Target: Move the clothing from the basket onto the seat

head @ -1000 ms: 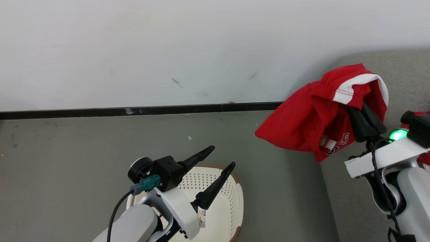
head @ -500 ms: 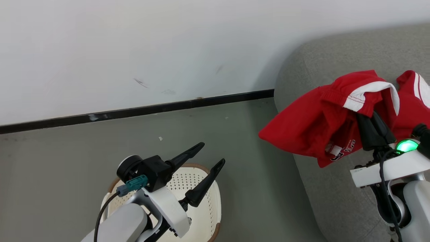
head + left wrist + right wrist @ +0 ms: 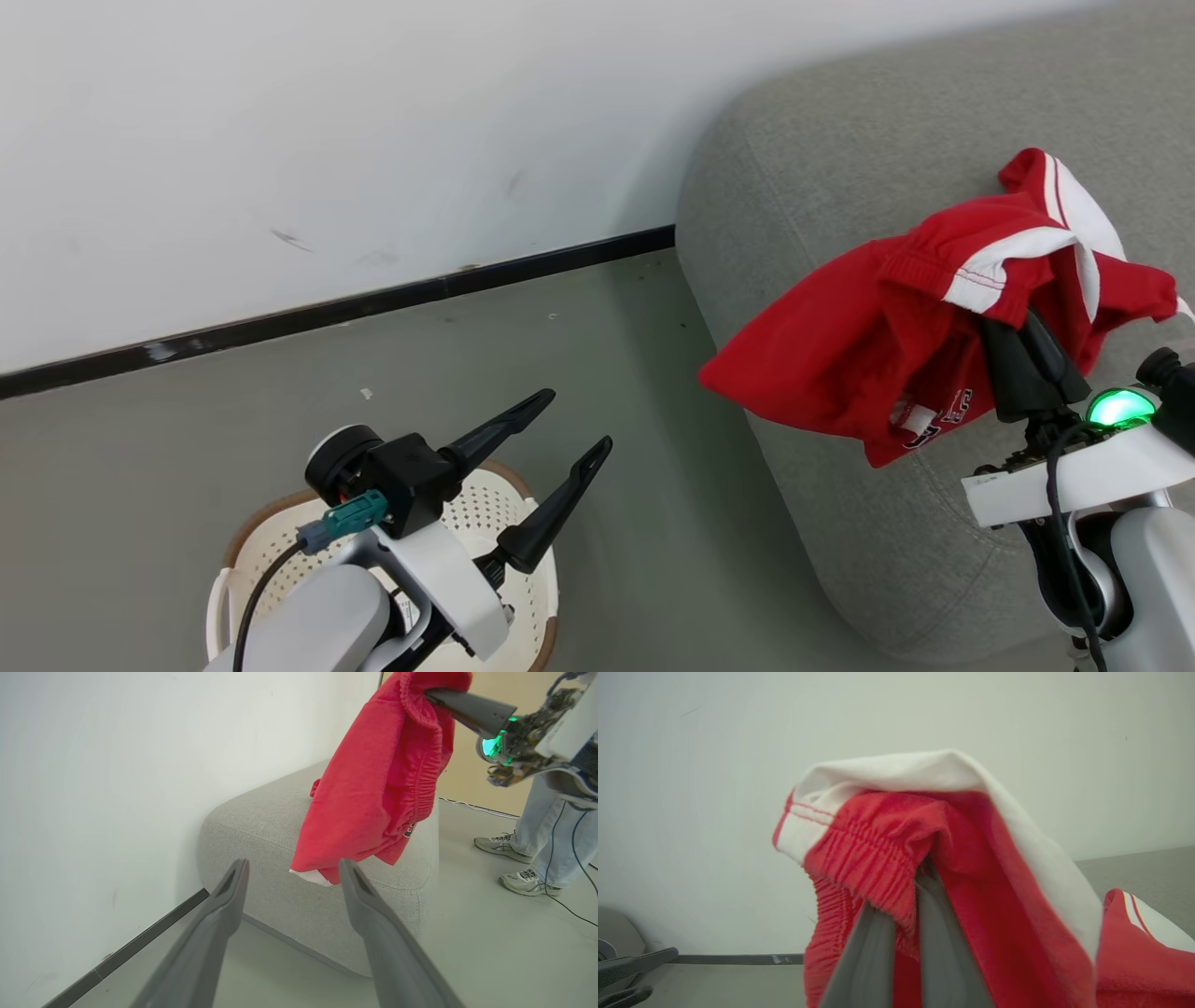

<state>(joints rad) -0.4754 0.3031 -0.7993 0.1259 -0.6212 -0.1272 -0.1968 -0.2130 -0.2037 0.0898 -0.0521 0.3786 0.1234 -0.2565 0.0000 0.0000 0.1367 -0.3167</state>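
Red clothing [image 3: 840,364] (white-trimmed) hangs crumpled.

Lower left in the head view, the left gripper [image 3: 579,417] spreads its 2 fingers wide; at right, the right gripper [image 3: 1025,336] pinches the clothing [image 3: 840,359], fingers together.
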